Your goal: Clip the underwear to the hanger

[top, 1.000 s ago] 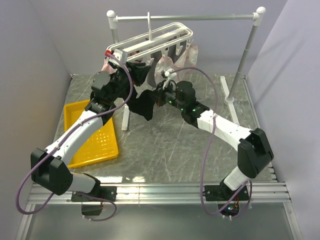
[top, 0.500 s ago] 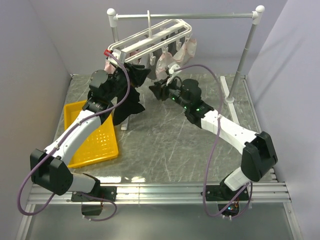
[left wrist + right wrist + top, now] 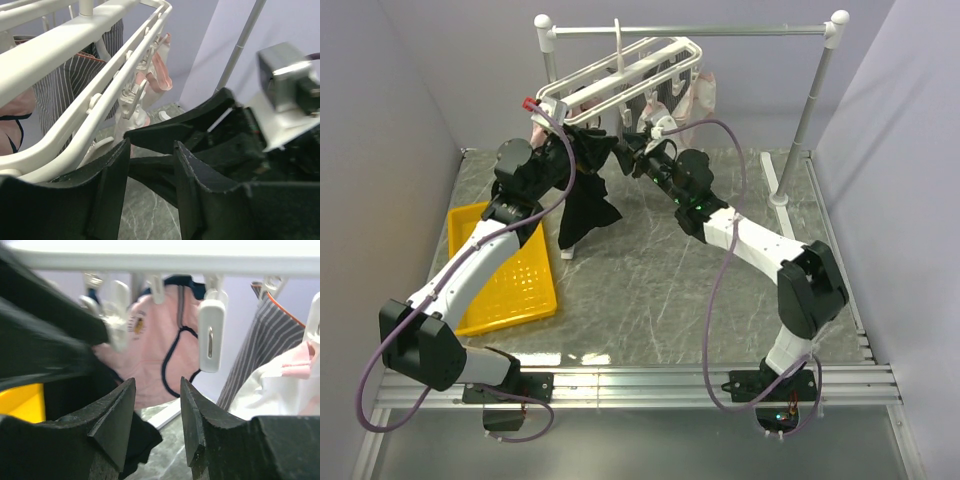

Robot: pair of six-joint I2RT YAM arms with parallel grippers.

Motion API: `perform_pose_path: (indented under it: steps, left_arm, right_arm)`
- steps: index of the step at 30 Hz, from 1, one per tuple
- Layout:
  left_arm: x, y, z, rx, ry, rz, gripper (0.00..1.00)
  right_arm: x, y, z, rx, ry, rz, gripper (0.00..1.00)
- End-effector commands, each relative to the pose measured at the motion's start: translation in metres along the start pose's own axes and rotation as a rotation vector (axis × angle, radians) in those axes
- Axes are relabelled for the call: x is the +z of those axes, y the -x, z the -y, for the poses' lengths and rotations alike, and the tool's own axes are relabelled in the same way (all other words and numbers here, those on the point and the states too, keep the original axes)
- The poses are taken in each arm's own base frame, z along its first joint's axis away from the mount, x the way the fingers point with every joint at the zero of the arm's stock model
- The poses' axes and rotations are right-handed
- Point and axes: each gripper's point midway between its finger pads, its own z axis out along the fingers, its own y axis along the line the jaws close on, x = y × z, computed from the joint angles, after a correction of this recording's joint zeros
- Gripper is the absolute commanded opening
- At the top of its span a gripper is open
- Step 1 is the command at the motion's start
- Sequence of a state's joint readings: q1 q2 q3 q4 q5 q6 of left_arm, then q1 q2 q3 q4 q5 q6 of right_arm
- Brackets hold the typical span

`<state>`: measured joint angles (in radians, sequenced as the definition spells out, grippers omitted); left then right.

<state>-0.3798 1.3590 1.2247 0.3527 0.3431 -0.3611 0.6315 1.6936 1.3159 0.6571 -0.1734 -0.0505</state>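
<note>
The black underwear hangs by my left gripper, from the near left end of the white hanger. In the left wrist view my black right gripper shows through the empty gap between the left gripper's fingers, beside a hanger bar. My right gripper is open and empty, close to the right of the underwear. In its wrist view the right gripper points up at the hanger bar and a free white clip, with black fabric low on the left.
Pale pink dark-trimmed underwear and a grey striped garment hang clipped on the hanger. The hanger hooks on a grey rail stand. A yellow basket sits at the left.
My right gripper let go of the underwear and moved up and back toward the hanger. My left gripper stayed close to the hanger's near bar.
</note>
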Motion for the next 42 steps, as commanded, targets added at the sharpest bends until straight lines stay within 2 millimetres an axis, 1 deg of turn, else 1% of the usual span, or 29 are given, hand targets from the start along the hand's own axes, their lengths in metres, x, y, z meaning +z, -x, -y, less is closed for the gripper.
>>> perform_pose_path:
  steps: [1, 2, 5, 6, 8, 9, 10, 11, 14, 17, 20, 22, 26, 33, 35, 37, 39, 42]
  left_arm:
    - [-0.007, 0.024, -0.004, 0.011, 0.025, 0.065, 0.46]
    - [-0.007, 0.026, -0.003, 0.009, 0.022, 0.069, 0.46]
    - [-0.009, 0.024, -0.008, 0.003, 0.043, 0.070, 0.48]
    - [-0.009, 0.026, -0.008, 0.000, 0.045, 0.076, 0.48]
    - [-0.009, 0.025, -0.010, -0.002, 0.047, 0.070, 0.48]
    - [-0.009, 0.025, -0.011, -0.005, 0.050, 0.071, 0.48]
    - [-0.010, 0.025, -0.012, -0.007, 0.050, 0.070, 0.48]
    - [-0.010, 0.027, -0.011, -0.005, 0.046, 0.076, 0.48]
    - [-0.011, 0.027, -0.012, -0.010, 0.047, 0.072, 0.48]
    - [-0.012, 0.027, -0.014, -0.010, 0.052, 0.072, 0.48]
    - [-0.013, 0.026, -0.015, -0.016, 0.055, 0.073, 0.48]
    - [-0.013, 0.025, -0.017, -0.022, 0.054, 0.071, 0.48]
    - [-0.013, 0.026, -0.017, -0.029, 0.052, 0.074, 0.47]
    - [-0.013, 0.027, -0.019, -0.036, 0.052, 0.073, 0.47]
    - [-0.012, 0.026, -0.020, -0.041, 0.054, 0.072, 0.47]
    - [-0.012, 0.025, -0.021, -0.046, 0.054, 0.071, 0.47]
    - [-0.012, 0.025, -0.021, -0.050, 0.056, 0.073, 0.47]
    - [-0.012, 0.025, -0.021, -0.049, 0.055, 0.072, 0.48]
  right_arm:
    - [0.014, 0.050, 0.021, -0.025, -0.087, 0.172, 0.49]
    - [0.015, 0.051, 0.023, -0.012, -0.092, 0.180, 0.49]
    - [0.016, 0.056, 0.024, -0.003, -0.091, 0.225, 0.47]
    - [0.017, 0.054, 0.025, -0.002, -0.093, 0.228, 0.46]
    - [0.018, 0.062, 0.026, -0.003, -0.096, 0.252, 0.45]
    - [0.021, 0.058, 0.026, -0.002, -0.091, 0.246, 0.45]
    - [0.023, 0.062, 0.028, -0.003, -0.091, 0.255, 0.44]
    - [0.025, 0.059, 0.026, 0.006, -0.084, 0.252, 0.44]
    - [0.029, 0.064, 0.022, 0.005, -0.050, 0.265, 0.42]
    - [0.033, 0.060, 0.019, 0.003, -0.029, 0.259, 0.39]
    - [0.037, 0.056, 0.021, 0.030, -0.033, 0.247, 0.39]
    - [0.037, 0.054, 0.017, 0.030, -0.017, 0.240, 0.39]
    - [0.038, 0.049, 0.012, 0.040, 0.013, 0.231, 0.42]
    - [0.041, 0.046, 0.013, 0.043, 0.021, 0.236, 0.44]
    - [0.041, 0.045, 0.013, 0.048, 0.023, 0.236, 0.49]
    - [0.040, 0.045, 0.015, 0.051, 0.027, 0.234, 0.56]
    - [0.038, 0.046, 0.016, 0.050, 0.036, 0.237, 0.57]
    - [0.036, 0.047, 0.019, 0.052, 0.042, 0.240, 0.53]
